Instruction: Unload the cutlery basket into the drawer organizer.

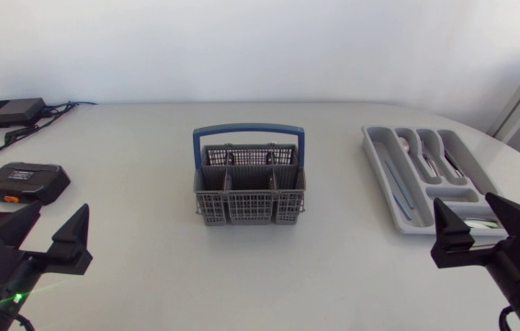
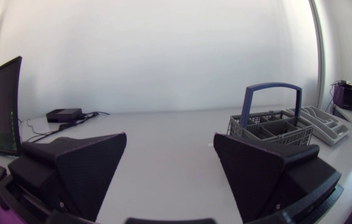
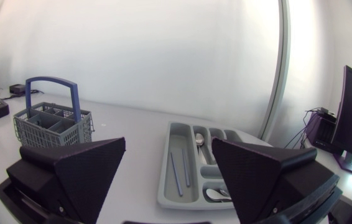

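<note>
Cutlery basket (image 1: 248, 207) stands mid-table, and both my grippers are spread wide with nothing between the fingers.
Nearest me, my left gripper (image 1: 62, 210) sits low at the left and my right gripper (image 1: 463, 199) low at the right. Ahead between them the grey basket stands upright, its blue handle (image 1: 248, 131) arched over it. Well to its right, just ahead of my right gripper, lies the drawer organizer (image 1: 377, 165), with spoons (image 3: 199, 139) in its compartments. Far left: a black-and-orange device (image 1: 26, 182), then a black box (image 1: 7, 112).
</note>
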